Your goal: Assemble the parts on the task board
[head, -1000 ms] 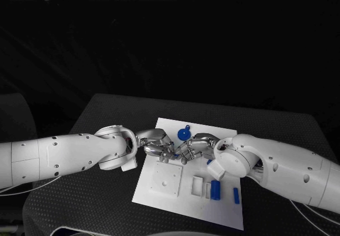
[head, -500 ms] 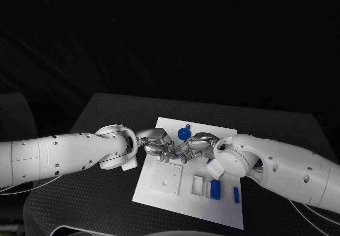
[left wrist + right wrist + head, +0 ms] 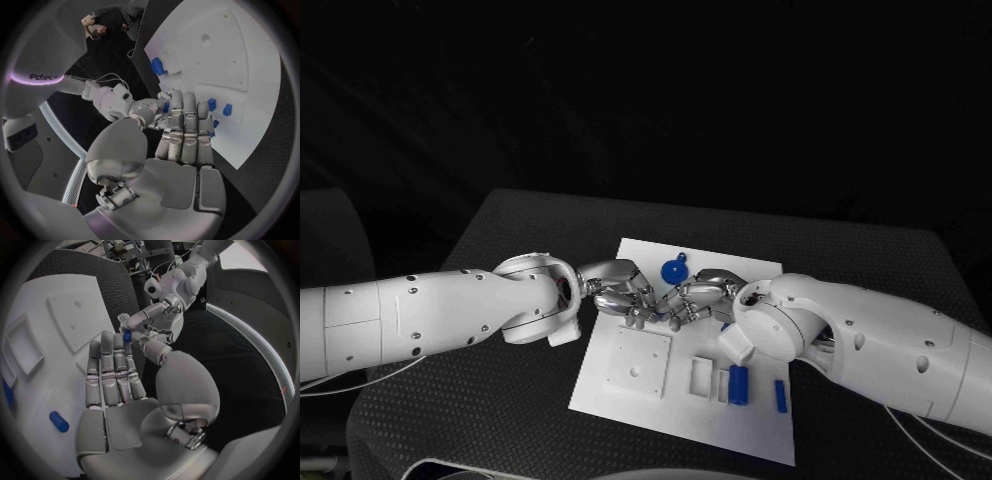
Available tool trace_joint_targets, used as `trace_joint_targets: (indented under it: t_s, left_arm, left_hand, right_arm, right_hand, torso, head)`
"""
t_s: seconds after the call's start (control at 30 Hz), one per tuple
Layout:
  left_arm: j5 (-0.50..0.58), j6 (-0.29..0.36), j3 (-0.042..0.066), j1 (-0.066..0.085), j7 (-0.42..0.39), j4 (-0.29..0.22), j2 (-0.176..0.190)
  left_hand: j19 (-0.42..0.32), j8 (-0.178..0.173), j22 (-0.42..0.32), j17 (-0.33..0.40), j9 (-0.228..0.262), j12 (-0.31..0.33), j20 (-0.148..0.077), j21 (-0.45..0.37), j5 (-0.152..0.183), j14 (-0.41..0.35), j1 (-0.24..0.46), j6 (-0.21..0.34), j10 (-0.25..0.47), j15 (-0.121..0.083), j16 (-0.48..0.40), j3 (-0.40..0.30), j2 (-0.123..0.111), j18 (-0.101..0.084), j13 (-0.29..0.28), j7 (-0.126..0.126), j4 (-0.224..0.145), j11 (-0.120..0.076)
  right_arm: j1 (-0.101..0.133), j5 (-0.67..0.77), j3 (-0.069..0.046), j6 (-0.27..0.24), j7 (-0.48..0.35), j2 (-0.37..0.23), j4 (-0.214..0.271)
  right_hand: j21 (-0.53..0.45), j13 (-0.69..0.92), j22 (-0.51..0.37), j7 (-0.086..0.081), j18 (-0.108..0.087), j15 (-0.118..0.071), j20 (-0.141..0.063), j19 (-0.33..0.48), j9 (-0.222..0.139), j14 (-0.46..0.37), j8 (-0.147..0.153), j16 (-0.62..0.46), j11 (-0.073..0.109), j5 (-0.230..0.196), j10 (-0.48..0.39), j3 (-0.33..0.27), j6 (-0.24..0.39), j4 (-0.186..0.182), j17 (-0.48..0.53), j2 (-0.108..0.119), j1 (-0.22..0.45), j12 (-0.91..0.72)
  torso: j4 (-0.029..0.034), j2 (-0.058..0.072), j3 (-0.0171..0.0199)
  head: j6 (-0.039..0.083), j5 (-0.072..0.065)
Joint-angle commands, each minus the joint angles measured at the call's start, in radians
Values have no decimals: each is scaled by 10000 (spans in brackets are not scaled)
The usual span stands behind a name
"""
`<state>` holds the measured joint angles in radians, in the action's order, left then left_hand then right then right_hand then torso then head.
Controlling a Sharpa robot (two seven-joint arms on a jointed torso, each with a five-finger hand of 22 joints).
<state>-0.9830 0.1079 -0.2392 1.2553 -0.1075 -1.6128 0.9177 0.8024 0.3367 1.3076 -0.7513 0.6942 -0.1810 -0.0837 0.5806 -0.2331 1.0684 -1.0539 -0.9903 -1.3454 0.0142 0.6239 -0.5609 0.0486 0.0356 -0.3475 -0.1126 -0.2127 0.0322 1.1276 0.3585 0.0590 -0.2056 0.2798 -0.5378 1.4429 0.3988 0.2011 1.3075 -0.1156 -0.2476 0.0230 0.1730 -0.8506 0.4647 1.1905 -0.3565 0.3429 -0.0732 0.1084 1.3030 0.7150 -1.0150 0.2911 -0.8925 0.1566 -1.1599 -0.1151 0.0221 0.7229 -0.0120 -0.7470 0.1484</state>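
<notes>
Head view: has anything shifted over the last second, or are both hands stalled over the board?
Nothing visibly changed. The left hand and right hand stay fingertip to fingertip over the middle of the task board. The round blue part beyond them and the two upright blue parts near the front edge lie where they did.

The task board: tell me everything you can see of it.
The task board is a flat white rectangular plate lying on the black table, skewed to the table's edges. It looks like matt plastic. It bears a raised square panel with small holes and rectangular recesses beside it. Blue parts sit on it: a round one at the far end, two upright bars near the right edge. Both hands meet above its middle.
</notes>
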Motion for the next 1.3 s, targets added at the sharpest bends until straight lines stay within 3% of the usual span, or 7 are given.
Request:
trace_joint_targets:
  t_s: [0.03, 0.2, 0.43, 0.83, 1.3]
  left_arm:
    - [125, 96, -6, -9, 114, -57, -100]
    - [112, 158, -7, -8, 308, -107, -145]
    - [71, 227, -7, -8, 393, -139, -166]
    - [-12, 505, -7, -8, 653, -71, -92]
    - [-173, 400, -7, -8, 774, -62, -58]
  left_hand:
    - [41, 59, 232, 17, 12, -60, -24, 51, -27, 64, -48, -330, -46, -19, 55, -45, 2, -139, -19, 232, -1, -11]
    - [52, 31, 232, 19, 16, -61, -32, 67, 41, 77, -34, -326, -58, -26, 63, -56, -24, -138, -30, 229, 18, -17]
    - [59, 5, 231, 22, 10, -60, -39, 76, 67, 87, -38, -319, -66, -32, 68, -74, -38, -135, -37, 225, 29, -21]
    - [71, -13, 230, 25, 8, -62, -47, 90, 66, 105, -41, -339, -84, -41, 75, -96, -58, -132, -46, 227, 45, -28]
    - [91, -30, 229, 28, 12, -65, -59, 110, 26, 130, -48, -376, -109, -54, 89, -127, -86, -128, -61, 236, 65, -39]
  right_arm:
    - [-7, -370, -23, -324, -184, 65, 128]
    - [-23, -577, -22, -926, -193, 69, 244]
    - [-31, -628, -22, -1271, -169, 60, 321]
    - [-52, -395, -22, -1127, -64, -16, 429]
    - [-71, -136, -21, -1055, 34, -93, 465]
  right_hand:
    - [45, 15, 214, 17, -142, -12, -22, -105, 6, 107, -52, 31, 23, -22, 111, 61, -93, 8, -13, 18, -95, -57]
    - [73, 43, 212, 58, -142, -42, -46, -170, 61, 166, -97, 64, 70, -102, 211, 57, -184, 8, -24, 15, -109, -94]
    - [173, 119, 207, 165, -142, -147, -128, -399, 189, 387, -201, 173, 197, 38, 480, 203, -441, -1, -61, 30, -172, -188]
    - [215, 162, 204, 225, -142, -194, -170, -505, 259, 490, -237, 219, 257, 66, 613, 383, -578, -2, -83, 28, -224, -221]
    - [250, 196, 205, 250, -142, -226, -194, -577, 306, 558, -248, 258, 286, 51, 686, 471, -638, -5, -112, 37, -222, -240]
  torso:
    - [-1, 4, -7]
    - [8, -6, -3]
    - [-4, 2, 0]
    - [-4, -3, -3]
    - [-8, 0, 2]
  head:
    - [-16, -16]
    - [-23, -47]
    - [-27, -35]
    - [-44, -29]
    - [-60, -28]
